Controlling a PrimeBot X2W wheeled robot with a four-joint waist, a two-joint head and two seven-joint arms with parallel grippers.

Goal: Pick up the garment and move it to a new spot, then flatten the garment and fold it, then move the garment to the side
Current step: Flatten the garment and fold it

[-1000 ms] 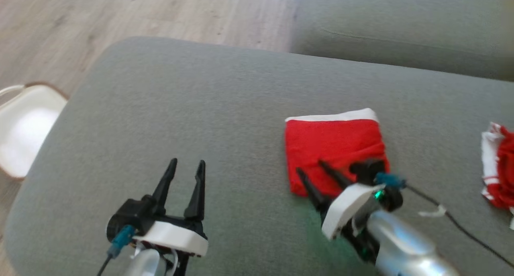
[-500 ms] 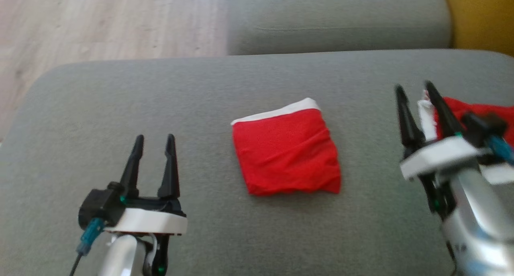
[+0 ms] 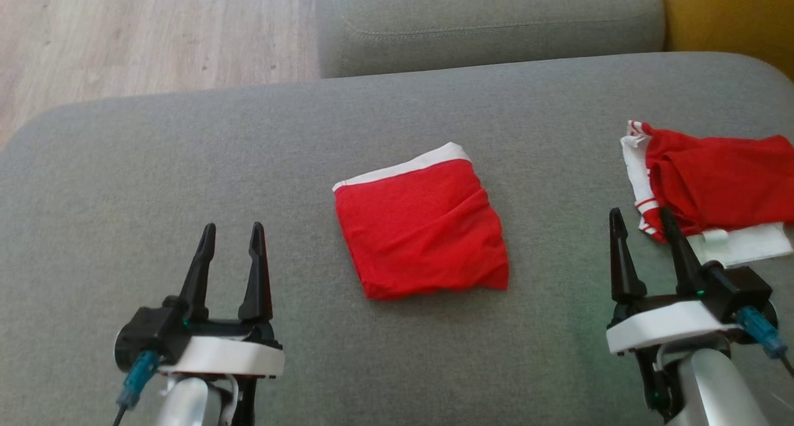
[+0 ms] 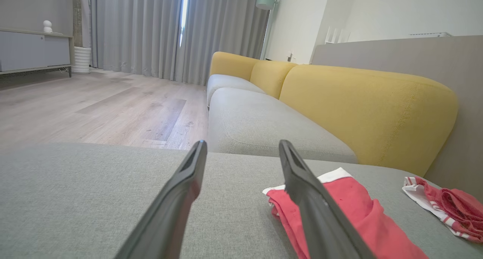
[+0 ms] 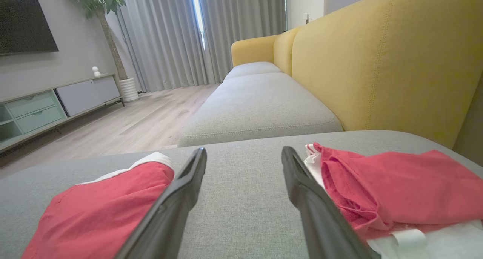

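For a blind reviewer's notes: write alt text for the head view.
A red garment with a white band lies folded square in the middle of a grey sofa cushion. The left gripper and right gripper stand open and empty at the lower corners. A crumpled red-and-white garment lies at the right edge.

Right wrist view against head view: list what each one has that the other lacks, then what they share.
Right wrist view adds the curtains, a potted plant and a low cabinet along the wall. Head view adds the left gripper, open above the grey cushion. Shared: that cushion, the folded red garment, the crumpled red-and-white garment, and the right gripper, open and holding nothing.
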